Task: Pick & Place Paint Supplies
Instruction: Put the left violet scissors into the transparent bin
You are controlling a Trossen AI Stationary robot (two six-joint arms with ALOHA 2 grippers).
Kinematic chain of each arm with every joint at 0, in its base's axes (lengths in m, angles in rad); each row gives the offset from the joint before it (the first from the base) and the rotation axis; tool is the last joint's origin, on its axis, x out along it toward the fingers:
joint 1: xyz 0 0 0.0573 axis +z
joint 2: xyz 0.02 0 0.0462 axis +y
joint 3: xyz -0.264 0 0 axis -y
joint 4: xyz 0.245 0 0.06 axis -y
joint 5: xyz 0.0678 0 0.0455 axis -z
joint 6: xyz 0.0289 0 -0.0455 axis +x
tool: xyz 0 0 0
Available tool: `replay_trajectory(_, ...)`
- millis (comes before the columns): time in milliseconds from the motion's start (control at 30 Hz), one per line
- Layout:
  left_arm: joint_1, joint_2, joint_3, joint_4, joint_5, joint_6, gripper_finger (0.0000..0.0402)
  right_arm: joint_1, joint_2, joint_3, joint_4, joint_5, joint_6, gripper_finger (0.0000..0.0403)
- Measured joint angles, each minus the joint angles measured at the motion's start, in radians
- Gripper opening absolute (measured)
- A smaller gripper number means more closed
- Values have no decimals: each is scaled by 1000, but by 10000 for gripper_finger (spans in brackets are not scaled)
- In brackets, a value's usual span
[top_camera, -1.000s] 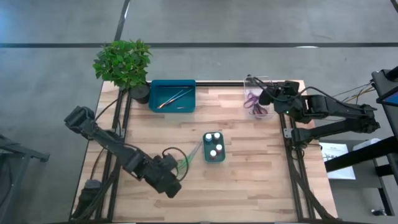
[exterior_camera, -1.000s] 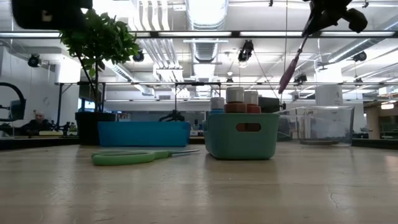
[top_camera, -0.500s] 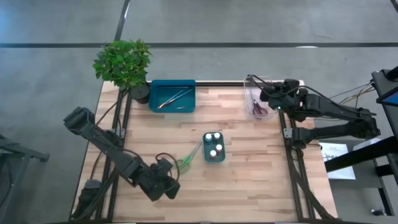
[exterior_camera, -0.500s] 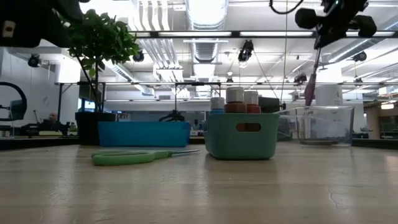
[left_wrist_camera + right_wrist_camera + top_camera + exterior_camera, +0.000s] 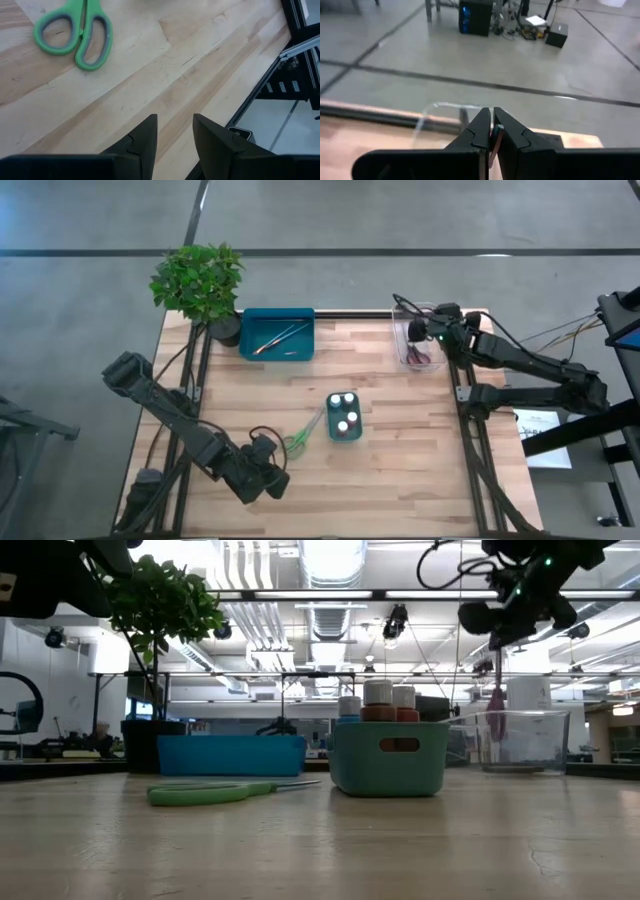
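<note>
Purple scissors (image 5: 497, 698) hang below my right gripper (image 5: 491, 125), which is shut on them above the clear tray (image 5: 525, 740) at the table's far right. Their purple handles dip to about the tray's rim. Green scissors (image 5: 300, 442) lie flat on the wood just left of a teal bin (image 5: 345, 430). That bin holds white-capped pots (image 5: 344, 408). My left gripper (image 5: 172, 122) hovers open, a little to the near left of the green scissors (image 5: 75, 37), touching nothing. Thin brushes (image 5: 280, 337) lie in the teal tray (image 5: 252, 320) at the far edge. My right gripper pinches the purple scissors by their thin upper end (image 5: 493, 142) between its two fingers. The fingers slant downward over the clear tray. The scissors hang almost upright below them, handles (image 5: 497, 702) lowest, at the level of the tray's rim.
A potted plant (image 5: 198, 280) stands at the far left corner beside the teal tray. Bare wood lies along the near edge and between the bin and the clear tray (image 5: 412, 355). Metal frame rails (image 5: 470, 430) run along both sides of the table.
My right gripper has sunk and rolled over the clear tray, staying shut. The purple scissors have swung from a slant to hanging almost upright and come down to the tray's rim. My left gripper drew back a little toward the near left, away from the green scissors, then stayed still.
</note>
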Motion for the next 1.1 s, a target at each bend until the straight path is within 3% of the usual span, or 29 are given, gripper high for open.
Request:
replay_trajectory(333,0,0,0,3,0,-1,135,-41,-20,-77,67,-51,-94,10)
replay_trajectory(500,-1,0,0,12,0,-2,135,-41,-18,-145,231,-103,-210,10)
replay_trajectory(1100,0,0,0,52,3,-17,135,-58,1,-264,416,-120,-444,10)
